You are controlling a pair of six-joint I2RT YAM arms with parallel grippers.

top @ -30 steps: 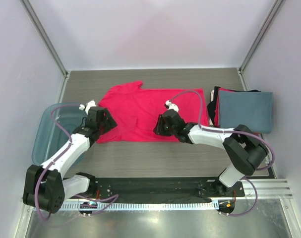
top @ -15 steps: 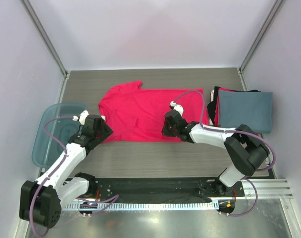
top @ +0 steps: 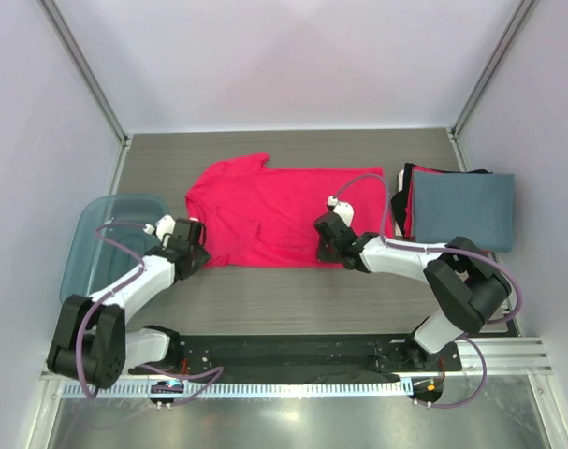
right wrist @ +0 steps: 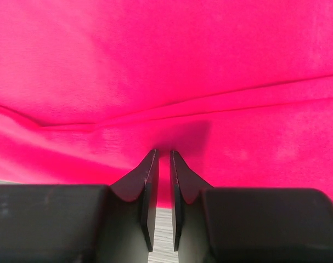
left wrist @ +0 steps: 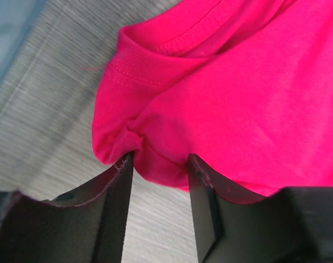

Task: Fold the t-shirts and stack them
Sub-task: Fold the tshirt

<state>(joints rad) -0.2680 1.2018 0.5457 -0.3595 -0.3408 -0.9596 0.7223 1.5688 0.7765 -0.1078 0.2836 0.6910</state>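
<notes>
The pink-red t-shirt lies spread flat on the table. My left gripper is at its near-left corner. In the left wrist view the gripper is open, and the shirt's bunched edge bulges between the fingertips. My right gripper is at the shirt's near hem. In the right wrist view it is almost shut just over the pink fabric, and creases run across beyond the tips. A folded slate blue-grey t-shirt tops a stack at the right, with red and black folded edges showing beneath it.
A translucent blue plastic bin stands at the left, just beside my left arm. Grey walls with metal posts close in the table on three sides. A black rail with the arm bases runs along the near edge.
My left gripper drew back toward the near edge, then came in at the shirt's near-left corner, which shifted a little right. My right gripper slid slightly right along the near hem.
</notes>
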